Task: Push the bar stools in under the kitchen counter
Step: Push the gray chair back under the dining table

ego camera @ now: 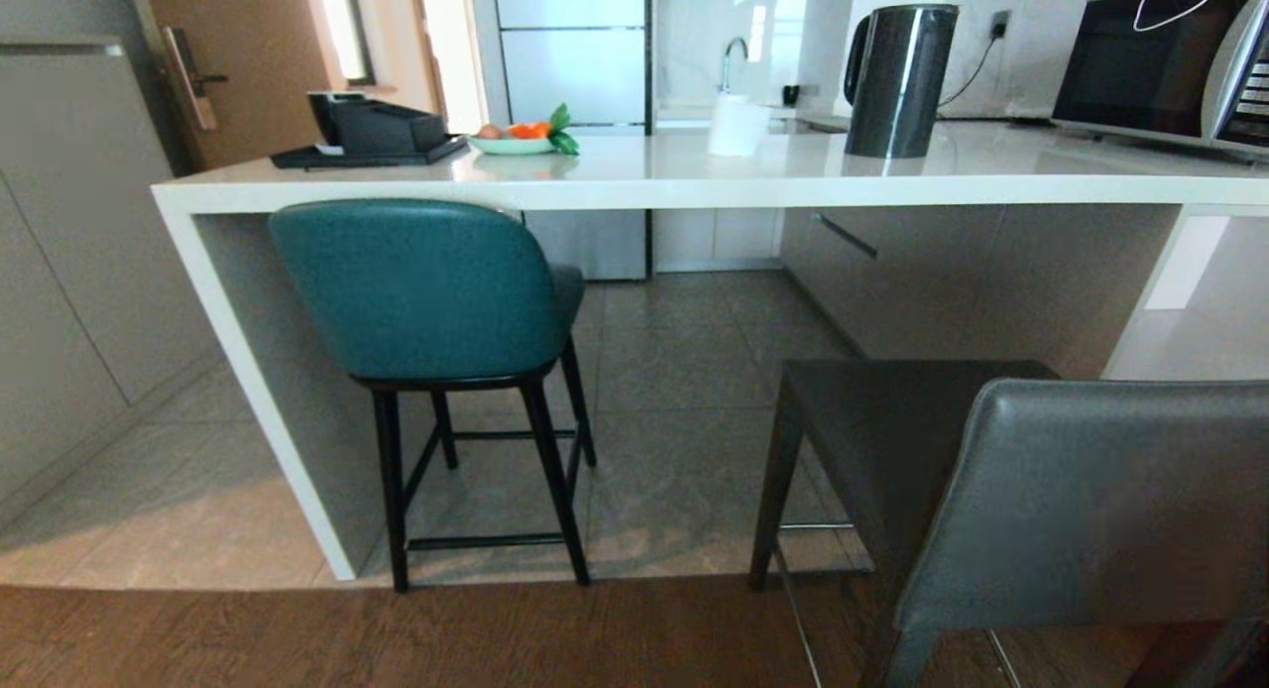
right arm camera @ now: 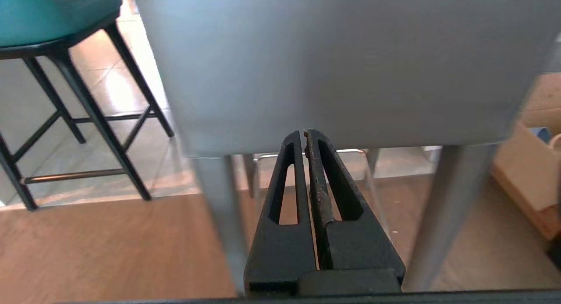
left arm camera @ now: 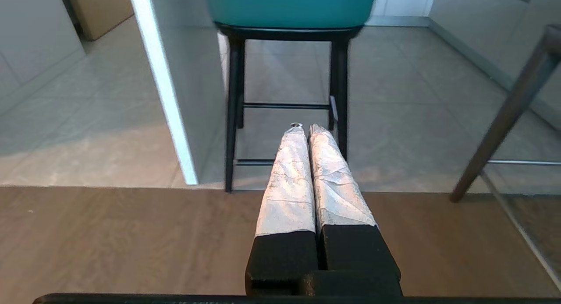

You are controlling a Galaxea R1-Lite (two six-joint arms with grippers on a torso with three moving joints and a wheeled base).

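Left tool (left arm camera: 302, 128) hangs low above the wooden floor (left arm camera: 109, 242), its foil-wrapped fingers pressed together on nothing, aimed at the teal stool (left arm camera: 289, 6), which stands ahead of it and apart. Right tool (right arm camera: 305, 133), black fingers likewise closed and empty, sits just behind the grey stool (right arm camera: 333, 63), close to its backrest; contact cannot be told. Relative to the desk (ego camera: 694, 177), the teal stool (ego camera: 426, 291) is tucked under the left end beside the white panel leg, rounded back facing outward, thin black legs upright. The grey stool (ego camera: 1041, 490), boxy and dark, stands just out from the desk's edge, seat pointing toward it.
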